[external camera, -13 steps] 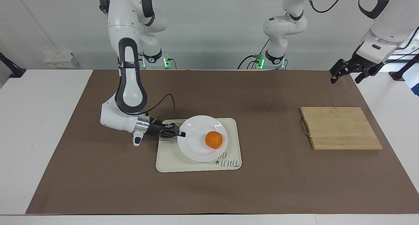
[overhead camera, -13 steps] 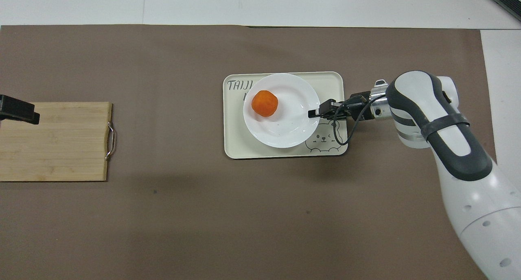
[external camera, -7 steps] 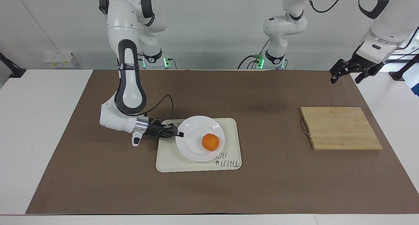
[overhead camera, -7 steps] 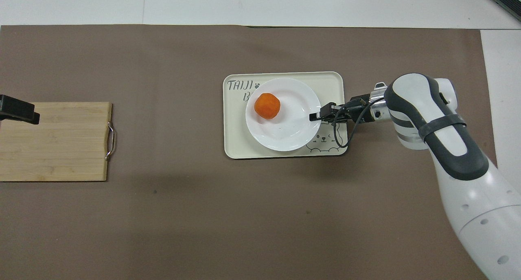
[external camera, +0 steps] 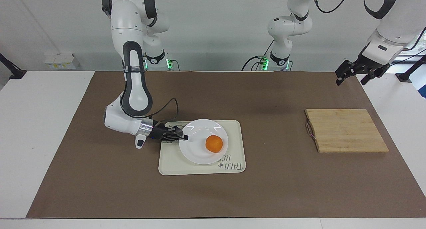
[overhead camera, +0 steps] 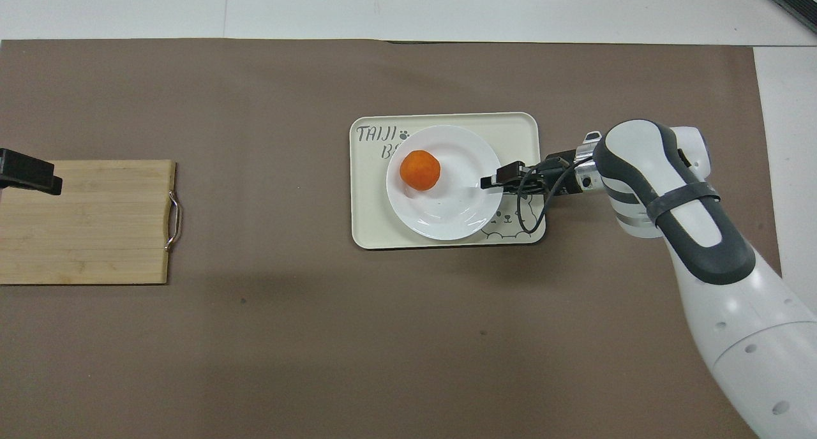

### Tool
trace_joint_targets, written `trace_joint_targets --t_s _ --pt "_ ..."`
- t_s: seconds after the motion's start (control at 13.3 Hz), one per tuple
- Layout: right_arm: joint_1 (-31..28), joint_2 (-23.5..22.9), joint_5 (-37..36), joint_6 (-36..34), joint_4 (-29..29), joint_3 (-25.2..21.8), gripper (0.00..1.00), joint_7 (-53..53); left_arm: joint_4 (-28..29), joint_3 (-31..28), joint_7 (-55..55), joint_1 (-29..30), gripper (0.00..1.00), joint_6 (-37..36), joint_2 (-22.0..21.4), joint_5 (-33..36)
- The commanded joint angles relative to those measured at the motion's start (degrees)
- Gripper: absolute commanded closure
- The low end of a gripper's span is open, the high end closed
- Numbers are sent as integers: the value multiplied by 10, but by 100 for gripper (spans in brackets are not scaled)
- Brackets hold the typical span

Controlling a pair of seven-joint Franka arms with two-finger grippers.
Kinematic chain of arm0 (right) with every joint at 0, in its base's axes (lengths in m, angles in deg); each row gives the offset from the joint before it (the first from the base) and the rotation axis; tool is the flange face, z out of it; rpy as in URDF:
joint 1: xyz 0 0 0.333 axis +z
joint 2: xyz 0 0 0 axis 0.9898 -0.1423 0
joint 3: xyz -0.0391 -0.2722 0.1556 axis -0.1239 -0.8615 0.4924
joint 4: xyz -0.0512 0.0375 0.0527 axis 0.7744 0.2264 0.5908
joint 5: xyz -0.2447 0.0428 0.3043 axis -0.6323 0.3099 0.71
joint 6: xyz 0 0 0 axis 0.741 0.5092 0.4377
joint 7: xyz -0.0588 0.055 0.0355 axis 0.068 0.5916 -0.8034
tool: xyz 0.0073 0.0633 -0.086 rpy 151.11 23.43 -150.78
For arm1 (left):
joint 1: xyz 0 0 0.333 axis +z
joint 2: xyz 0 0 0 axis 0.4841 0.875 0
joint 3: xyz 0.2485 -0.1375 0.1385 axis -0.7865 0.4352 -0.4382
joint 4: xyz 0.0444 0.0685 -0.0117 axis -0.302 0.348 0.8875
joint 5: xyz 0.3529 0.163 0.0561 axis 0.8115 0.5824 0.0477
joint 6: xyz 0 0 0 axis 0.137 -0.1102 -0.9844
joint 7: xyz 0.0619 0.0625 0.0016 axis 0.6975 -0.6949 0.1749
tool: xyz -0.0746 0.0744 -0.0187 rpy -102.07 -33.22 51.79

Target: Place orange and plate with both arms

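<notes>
1. My right gripper [external camera: 184, 136] [overhead camera: 488, 182] lies low and slants down at the tray's [external camera: 173, 164] [overhead camera: 367, 228] end toward the right arm. It points along the table's length toward the left arm's end, and its tip reaches the rim of the plate [external camera: 196, 154] [overhead camera: 447, 219].
2. One black fingertip shows over that rim. I cannot tell whether my right fingers are pinching the rim or standing just clear of it.
3. The white plate lies flat on the cream tray, hollow side up, about in the tray's middle and covering part of its lettering. Being round, it has no long axis.
4. The orange [external camera: 214, 144] [overhead camera: 419, 170] sits in the plate, off its centre, toward the tray's lettered corner: toward the left arm's end and a little farther from the robots. It is round too, and points no particular way.
5. The tray's long side runs along the table's length. The bear drawing [overhead camera: 507, 221] is at the tray corner next to my right gripper, nearer to the robots.
6. My left gripper [external camera: 361, 74] [overhead camera: 29, 174] waits raised in the air, well apart from the tray at the left arm's end of the table, its fingers spread wide and holding nothing.
7. A wooden cutting board [external camera: 346, 130] [overhead camera: 83, 222] lies flat on the brown mat [external camera: 266, 189] [overhead camera: 287, 337], well apart from the tray toward the left arm's end, its metal handle [external camera: 310, 130] [overhead camera: 173, 221] on the edge that faces the tray.
</notes>
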Motion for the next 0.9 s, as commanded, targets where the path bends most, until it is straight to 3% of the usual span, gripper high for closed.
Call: trace_joint_targets --t_s 0.0,0.37,0.67,0.82 --pt "-4 21 -33 6 1 0 0 10 4 -2 -6 -3 0 2 -4 6" --pt "-15 75 -163 8 13 -18 0 76 4 -2 -7 -3 0 2 -4 6" --pt "-21 154 -353 0 11 -21 0 191 4 -2 -6 -3 0 2 -4 6" --pt "-37 186 -407 -40 8 -20 0 210 4 -2 -6 -3 0 2 -4 6"
